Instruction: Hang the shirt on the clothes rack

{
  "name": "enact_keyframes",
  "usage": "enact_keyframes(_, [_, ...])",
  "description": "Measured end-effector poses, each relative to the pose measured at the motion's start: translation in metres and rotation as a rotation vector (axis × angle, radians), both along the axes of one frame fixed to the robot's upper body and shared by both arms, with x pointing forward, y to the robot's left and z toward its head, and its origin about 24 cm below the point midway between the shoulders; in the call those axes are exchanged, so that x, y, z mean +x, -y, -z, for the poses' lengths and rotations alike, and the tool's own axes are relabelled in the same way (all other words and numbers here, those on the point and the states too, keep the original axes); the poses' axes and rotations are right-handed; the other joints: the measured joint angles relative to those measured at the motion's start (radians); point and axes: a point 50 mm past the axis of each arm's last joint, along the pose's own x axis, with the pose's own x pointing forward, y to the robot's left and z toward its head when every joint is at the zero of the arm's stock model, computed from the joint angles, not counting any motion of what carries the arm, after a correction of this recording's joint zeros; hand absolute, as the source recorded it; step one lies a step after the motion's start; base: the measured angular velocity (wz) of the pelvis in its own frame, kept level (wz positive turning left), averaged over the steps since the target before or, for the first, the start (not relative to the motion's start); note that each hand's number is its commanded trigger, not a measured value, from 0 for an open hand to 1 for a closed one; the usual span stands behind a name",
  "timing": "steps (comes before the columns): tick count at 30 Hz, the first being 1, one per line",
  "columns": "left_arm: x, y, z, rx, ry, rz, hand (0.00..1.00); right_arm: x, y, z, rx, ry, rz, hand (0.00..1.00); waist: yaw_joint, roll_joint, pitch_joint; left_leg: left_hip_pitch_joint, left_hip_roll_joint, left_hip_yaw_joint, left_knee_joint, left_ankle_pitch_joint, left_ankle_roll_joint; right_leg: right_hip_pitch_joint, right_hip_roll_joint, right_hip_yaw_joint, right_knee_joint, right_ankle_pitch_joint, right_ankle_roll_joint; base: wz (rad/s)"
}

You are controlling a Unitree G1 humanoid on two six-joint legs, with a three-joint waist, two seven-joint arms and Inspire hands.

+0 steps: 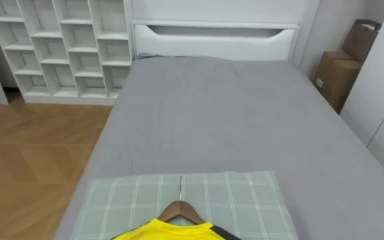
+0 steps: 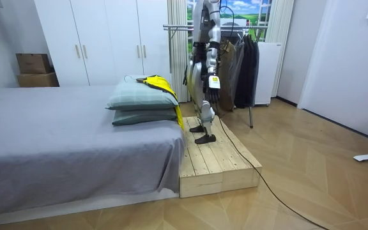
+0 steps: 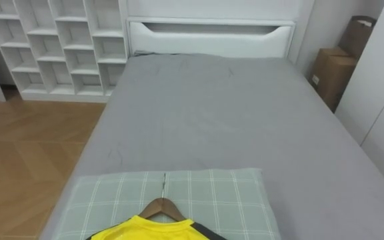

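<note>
Left hand [image 2: 212,83] is hanging at the robot's side, its fingers too small to tell whether released or clenched; the right hand [image 2: 188,75] is hanging beyond the hip, equally unclear. Robot is standing on a wooden platform [image 2: 217,160] by the bed [image 1: 232,120]. A yellow shirt [image 1: 169,232] on its hanger [image 1: 181,210] is lying on the pillow [image 1: 245,200].

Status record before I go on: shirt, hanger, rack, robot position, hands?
shirt: yellow shirt on wooden hanger, lying on the top checked pillow
bed: grey bed, two pillows stacked at the robot's end
rack: clothes rack behind the robot, dark clothes hanging
robot: stands on wooden platform, facing the bed
hands: left hand and right hand hang low, off the shirt
</note>
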Motion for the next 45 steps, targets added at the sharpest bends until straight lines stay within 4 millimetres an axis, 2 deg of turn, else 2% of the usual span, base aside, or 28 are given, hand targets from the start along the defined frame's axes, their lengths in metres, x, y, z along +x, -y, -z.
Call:
enact_keyframes(4, [0.005,-0.002,-0.001,0.031,0.004,0.001,0.00,0.000,0.000,0.000,-0.002,0.000,0.000,0.00,-0.001,0.001,-0.0005,-0.002,0.000,0.001,0.000,0.000,0.000,0.000,-0.001,-0.006,-0.004,0.000,0.000,0.01])
enact_keyframes(9, [0.022,-0.008,-0.005,0.109,0.042,0.050,0.00,0.002,0.001,0.000,-0.008,0.002,-0.002,0.00,-0.003,0.008,-0.0018,-0.008,-0.001,-0.014,0.005,0.000,0.000,0.003,-0.003,-0.022,-0.005,0.000,0.000,0.08])
enact_keyframes(20, [0.040,-0.019,-0.015,0.324,0.100,0.139,0.00,0.005,0.008,-0.002,-0.015,0.021,-0.037,0.00,-0.002,0.022,-0.0007,-0.002,0.000,-0.015,-0.001,0.001,0.000,0.003,-0.001,-0.015,-0.005,0.000,0.000,-0.01])
enact_keyframes(26, [0.063,-0.023,-0.026,0.425,0.212,0.179,0.00,0.009,0.008,-0.003,-0.027,0.045,-0.086,0.00,-0.006,0.020,-0.0009,-0.006,-0.001,-0.016,0.001,0.001,0.000,0.002,-0.002,-0.022,-0.005,0.000,0.000,0.02])
enact_keyframes(28, [0.076,-0.023,-0.032,0.455,0.270,0.228,0.00,0.011,0.008,-0.003,-0.031,0.051,-0.114,0.00,-0.009,0.018,-0.0019,-0.007,-0.003,-0.016,0.002,0.001,0.000,0.003,-0.002,-0.023,-0.005,0.000,0.000,0.00])
enact_keyframes(33, [0.093,-0.020,-0.036,0.493,0.315,0.366,0.00,0.013,0.007,-0.003,-0.022,0.061,-0.124,0.00,-0.019,0.013,-0.0036,-0.008,-0.003,-0.023,0.003,0.001,0.000,0.005,-0.002,-0.026,-0.008,-0.001,0.000,0.00])
enact_keyframes(45, [0.130,-0.008,-0.055,0.620,0.447,0.610,0.00,0.014,0.010,-0.004,-0.044,0.062,-0.141,0.00,-0.030,0.023,-0.0043,-0.015,-0.004,-0.028,0.006,0.001,0.000,0.001,-0.001,-0.027,-0.010,0.000,0.000,0.01])
